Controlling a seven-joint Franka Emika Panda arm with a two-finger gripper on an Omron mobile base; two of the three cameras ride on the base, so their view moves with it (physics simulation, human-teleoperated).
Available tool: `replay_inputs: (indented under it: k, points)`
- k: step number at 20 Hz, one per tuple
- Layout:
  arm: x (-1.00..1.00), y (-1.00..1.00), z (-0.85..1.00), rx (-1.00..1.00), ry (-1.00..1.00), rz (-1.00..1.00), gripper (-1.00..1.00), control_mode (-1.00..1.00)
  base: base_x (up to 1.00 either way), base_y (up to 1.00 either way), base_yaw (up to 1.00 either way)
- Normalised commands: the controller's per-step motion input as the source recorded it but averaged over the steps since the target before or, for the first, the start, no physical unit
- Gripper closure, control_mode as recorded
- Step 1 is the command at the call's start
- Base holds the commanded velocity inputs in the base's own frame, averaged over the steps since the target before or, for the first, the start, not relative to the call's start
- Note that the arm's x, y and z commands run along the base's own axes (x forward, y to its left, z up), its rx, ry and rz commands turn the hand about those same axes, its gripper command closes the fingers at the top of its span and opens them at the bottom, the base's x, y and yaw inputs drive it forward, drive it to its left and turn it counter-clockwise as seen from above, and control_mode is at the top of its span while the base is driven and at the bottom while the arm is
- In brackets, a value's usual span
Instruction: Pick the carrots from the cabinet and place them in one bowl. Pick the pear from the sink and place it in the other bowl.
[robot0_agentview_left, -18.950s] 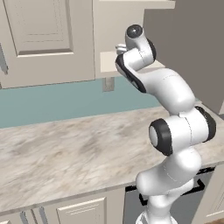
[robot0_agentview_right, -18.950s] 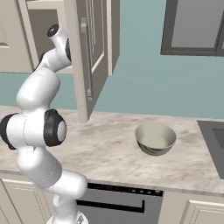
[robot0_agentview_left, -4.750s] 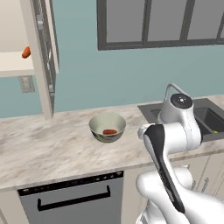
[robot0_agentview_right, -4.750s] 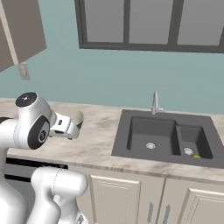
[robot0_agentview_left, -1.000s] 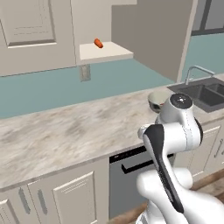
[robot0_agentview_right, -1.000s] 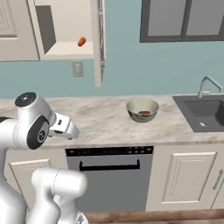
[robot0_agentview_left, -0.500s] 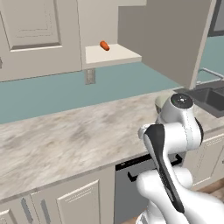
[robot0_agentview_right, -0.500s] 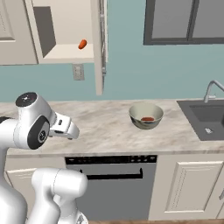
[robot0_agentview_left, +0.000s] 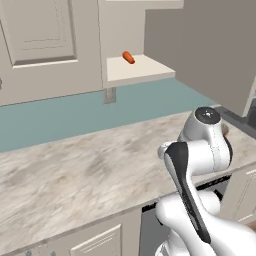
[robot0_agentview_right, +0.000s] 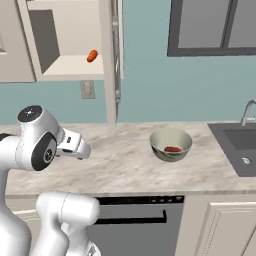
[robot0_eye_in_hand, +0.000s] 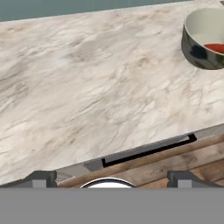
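Marbled tabletop (robot0_eye_in_hand: 87, 87) spans the frame; bowl (robot0_eye_in_hand: 205, 37) cut off upper right, carrot (robot0_eye_in_hand: 215, 47) half-seen; hand (robot0_eye_in_hand: 111, 177) fingers apart, empty.

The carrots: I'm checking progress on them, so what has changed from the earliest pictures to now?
One carrot now lies in the cream bowl, which was empty at first. Over the last few seconds the base has driven back toward the open cabinet, so the whole view shifted. The other carrot is still on the cabinet shelf, the bowl still stands on the counter, and the gripper stays open and empty.
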Motion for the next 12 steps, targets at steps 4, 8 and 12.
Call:
replay_inputs:
  k: [4, 8, 12]
  points:
    - [0.00, 0.00, 0.00, 0.00, 0.00, 0.00, -1.00, 1.00, 0.57, 0.00, 0.03]
    - [0.00, 0.00, 0.00, 0.00, 0.00, 0.00, -1.00, 1.00, 0.61, 0.00, 0.04]
    - [0.00, 0.00, 0.00, 0.00, 0.00, 0.00, -1.00, 1.00, 0.57, 0.01, 0.05]
